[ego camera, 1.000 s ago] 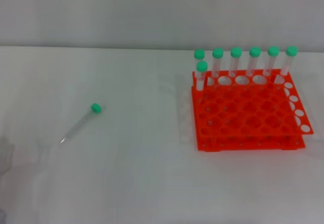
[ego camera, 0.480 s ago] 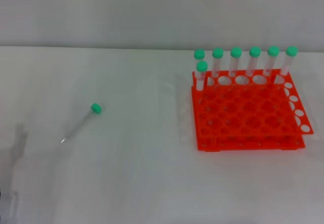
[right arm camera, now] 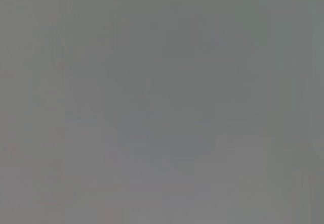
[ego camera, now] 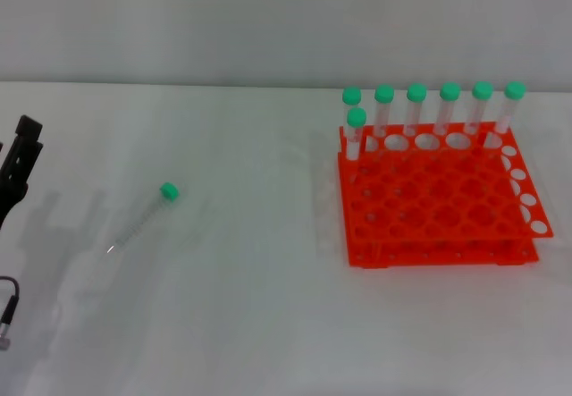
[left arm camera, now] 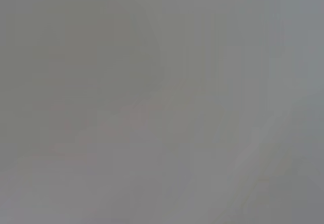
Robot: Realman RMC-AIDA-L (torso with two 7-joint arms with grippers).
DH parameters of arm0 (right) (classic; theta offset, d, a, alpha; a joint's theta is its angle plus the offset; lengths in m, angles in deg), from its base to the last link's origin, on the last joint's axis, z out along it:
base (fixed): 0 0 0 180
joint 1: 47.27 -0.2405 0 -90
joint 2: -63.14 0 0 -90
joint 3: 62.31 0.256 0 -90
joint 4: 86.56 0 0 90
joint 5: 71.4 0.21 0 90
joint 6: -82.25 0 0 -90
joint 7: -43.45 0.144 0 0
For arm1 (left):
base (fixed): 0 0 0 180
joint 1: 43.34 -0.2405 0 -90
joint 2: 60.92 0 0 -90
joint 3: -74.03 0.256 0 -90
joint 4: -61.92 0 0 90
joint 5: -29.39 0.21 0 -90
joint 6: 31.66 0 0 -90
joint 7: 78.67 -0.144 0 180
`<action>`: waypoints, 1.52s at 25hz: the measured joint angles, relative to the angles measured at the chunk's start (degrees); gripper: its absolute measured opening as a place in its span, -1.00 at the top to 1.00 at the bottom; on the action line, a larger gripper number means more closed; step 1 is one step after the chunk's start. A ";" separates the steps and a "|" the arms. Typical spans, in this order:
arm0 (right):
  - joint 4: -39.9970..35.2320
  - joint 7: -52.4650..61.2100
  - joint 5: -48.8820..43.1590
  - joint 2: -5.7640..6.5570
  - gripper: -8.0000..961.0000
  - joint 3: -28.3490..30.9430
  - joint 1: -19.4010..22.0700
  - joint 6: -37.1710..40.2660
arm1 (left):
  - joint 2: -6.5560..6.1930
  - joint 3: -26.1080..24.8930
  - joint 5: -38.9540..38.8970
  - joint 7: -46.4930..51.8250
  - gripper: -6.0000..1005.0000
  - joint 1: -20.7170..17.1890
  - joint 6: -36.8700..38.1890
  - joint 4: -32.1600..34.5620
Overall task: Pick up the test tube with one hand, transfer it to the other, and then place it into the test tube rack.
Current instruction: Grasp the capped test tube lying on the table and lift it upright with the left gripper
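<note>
I am a two-armed robot looking down at a white table [ego camera: 250,324]. My left gripper [ego camera: 20,159] shows only as a black part at the left edge of the head view, raised above the table and well apart from the test tube [ego camera: 143,217]; I cannot tell whether its fingers are wide or narrow, and it holds nothing that I can see. My right gripper is out of view.

The test tube lies flat on the table, left of centre, its green cap pointing up and right, its pointed tip down and left. The orange test tube rack [ego camera: 438,204] stands well apart, on the right.

Risks, as I judge them: the tube is slim, clear and round, so a grasp that lands off-centre could roll it away or pinch only the tip. Both wrist views show only blank grey, so they give no help in aligning.

Count: one loose tube on the table; seven green-capped tubes [ego camera: 416,110] standing upright along the rack's far side; one rack, most holes unfilled.
</note>
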 joint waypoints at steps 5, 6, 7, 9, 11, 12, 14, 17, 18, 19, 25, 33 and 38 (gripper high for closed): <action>-0.14 0.17 0.19 -0.06 -0.81 -0.01 -0.11 0.00 | -0.42 -0.04 2.64 3.46 -0.73 1.95 3.68 -4.22; -0.14 0.17 0.20 -0.06 -0.81 0.00 -0.21 -0.01 | -0.61 -0.02 3.65 5.07 -0.73 2.57 4.07 -5.48; -0.16 0.17 0.20 -0.06 -0.81 -0.01 -0.34 0.00 | -0.86 -0.02 4.74 6.79 -0.73 3.28 4.43 -6.84; -0.25 0.14 0.22 -0.06 -0.81 -0.01 -0.57 0.01 | -1.82 0.40 9.38 11.89 -0.73 5.07 4.72 -10.18; -0.34 0.01 0.21 0.01 -0.81 0.00 -0.93 0.02 | -3.39 2.37 14.91 20.07 -0.73 7.57 4.75 -14.50; -0.34 0.01 0.21 0.01 -0.81 0.00 -0.93 0.02 | -4.55 4.57 17.95 25.78 -0.72 9.11 4.80 -17.50; -0.34 -0.11 0.17 0.08 -0.81 0.00 -1.25 0.05 | -5.95 6.81 21.52 33.07 -0.72 11.00 5.28 -21.71; -0.42 -0.13 0.00 0.15 -0.81 0.00 -1.43 0.07 | -7.59 7.53 27.87 42.12 -0.72 13.55 7.34 -28.62; -0.43 -0.14 -0.03 0.18 -0.81 -0.01 -1.48 0.08 | -8.17 7.56 30.14 45.09 -0.72 14.56 8.25 -30.95; -0.44 -0.14 -0.03 0.23 -0.81 0.00 -1.54 0.08 | -8.67 7.59 32.51 47.35 -0.72 15.38 8.94 -32.60; -0.45 -0.24 0.02 0.42 -0.81 0.00 -2.02 0.08 | -13.28 7.67 52.71 59.40 -0.72 23.96 13.19 -41.68; -0.53 -0.16 0.22 0.28 -0.81 -0.01 -2.83 -0.10 | -14.73 7.77 78.76 69.13 -0.72 36.78 10.19 -48.51; -0.53 0.16 0.41 0.21 -0.81 0.14 -3.03 0.03 | -12.28 7.80 93.39 73.89 -0.71 43.59 3.29 -48.42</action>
